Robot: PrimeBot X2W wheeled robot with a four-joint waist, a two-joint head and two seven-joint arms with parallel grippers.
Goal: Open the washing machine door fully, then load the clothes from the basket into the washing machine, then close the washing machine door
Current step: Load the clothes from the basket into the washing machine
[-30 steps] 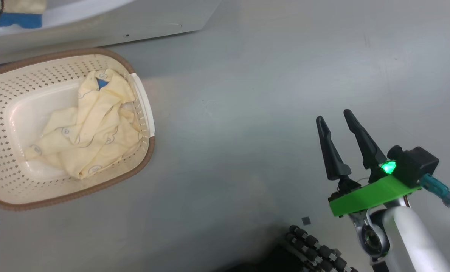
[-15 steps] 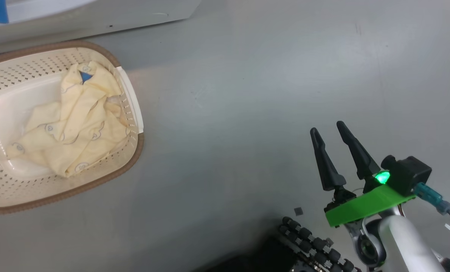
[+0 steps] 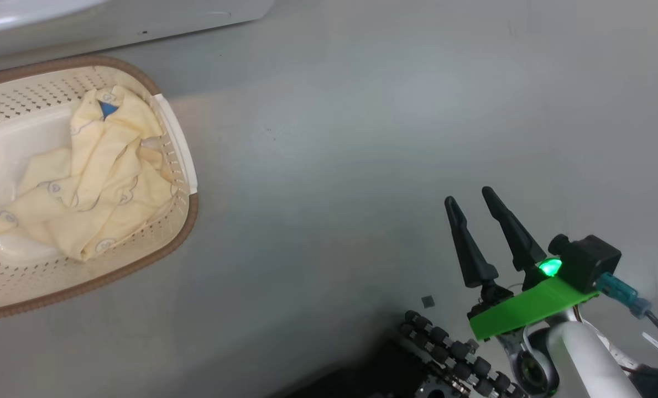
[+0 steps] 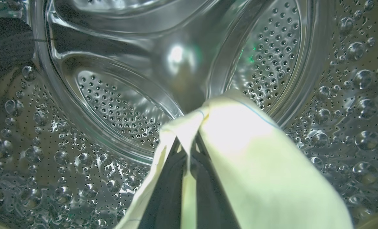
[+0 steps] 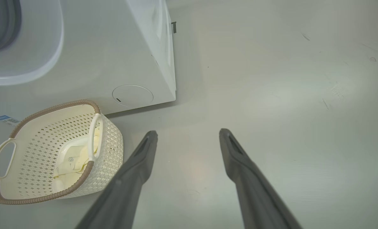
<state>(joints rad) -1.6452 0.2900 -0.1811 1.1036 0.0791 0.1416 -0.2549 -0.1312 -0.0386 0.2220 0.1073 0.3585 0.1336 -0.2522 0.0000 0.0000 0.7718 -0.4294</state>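
Inside the washing machine the left claw clamps the clothes; the right claw hangs apart over the floor

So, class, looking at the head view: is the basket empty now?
No, crumpled cream-yellow clothes lie inside the basket, against its right-hand wall.

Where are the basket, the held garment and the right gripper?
basket [image 3: 25, 94]: head view, on its perforated wall.
held garment [image 4: 249, 149]: left wrist view, on its bright fold.
right gripper [image 3: 468, 195]: head view, midway between its fingertips.
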